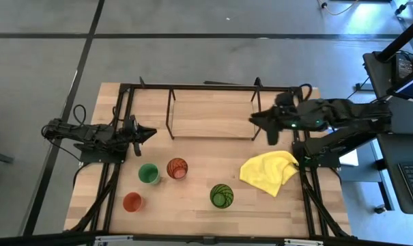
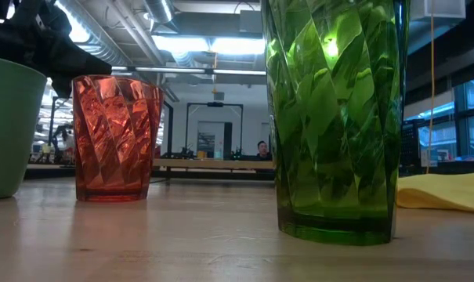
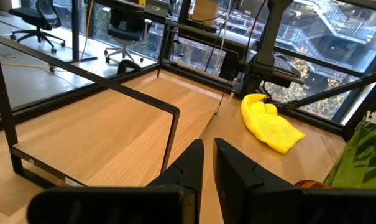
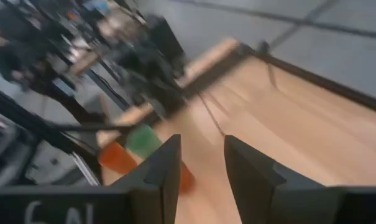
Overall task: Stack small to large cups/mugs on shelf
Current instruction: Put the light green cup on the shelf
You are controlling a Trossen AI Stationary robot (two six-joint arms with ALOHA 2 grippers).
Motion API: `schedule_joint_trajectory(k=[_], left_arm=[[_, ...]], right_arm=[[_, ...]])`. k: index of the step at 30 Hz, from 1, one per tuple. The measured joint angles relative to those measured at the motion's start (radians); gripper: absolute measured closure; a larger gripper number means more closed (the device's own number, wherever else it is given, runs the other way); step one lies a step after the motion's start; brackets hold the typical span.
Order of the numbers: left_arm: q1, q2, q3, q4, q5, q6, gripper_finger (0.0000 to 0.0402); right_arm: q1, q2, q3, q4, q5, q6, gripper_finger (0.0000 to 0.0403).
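Four cups stand upright on their bases on the table: bright green (image 1: 149, 173), translucent orange-brown (image 1: 177, 168), orange-red (image 1: 132, 201) and taller olive-green (image 1: 221, 196). The low view shows the olive-green cup (image 2: 338, 117), the orange-brown one (image 2: 115, 137) and the bright green one (image 2: 5, 125). The shelf (image 1: 211, 116) stands at the table's far side with nothing on its board. My left gripper (image 1: 150, 132) is shut and empty left of the shelf, beyond the green cup; its wrist view shows it too (image 3: 208, 158). My right gripper (image 1: 262, 124) is open and empty at the shelf's right end (image 4: 200, 162).
A crumpled yellow cloth (image 1: 267, 172) lies on the table's right part, below my right gripper. The table's black rails (image 1: 117, 137) run along its left and right sides. Bare wood lies between the cups and the shelf.
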Motion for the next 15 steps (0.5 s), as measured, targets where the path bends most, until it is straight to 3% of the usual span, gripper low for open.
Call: schedule_joint_trajectory(k=[5,8,15], left_arm=[[0.000,0.000,0.000,0.000,0.000,0.000,0.0372],[0.000,0.000,0.000,0.000,0.000,0.000,0.0372],[0.000,0.000,0.000,0.000,0.000,0.000,0.0372]], right_arm=[[0.000,0.104,0.019,0.251,-0.012,-0.054,0.0279],[0.000,0.161,0.019,0.349,-0.151,-0.002,0.0279],[0.011,0.281,0.018,0.359,-0.449,0.179,0.0279]])
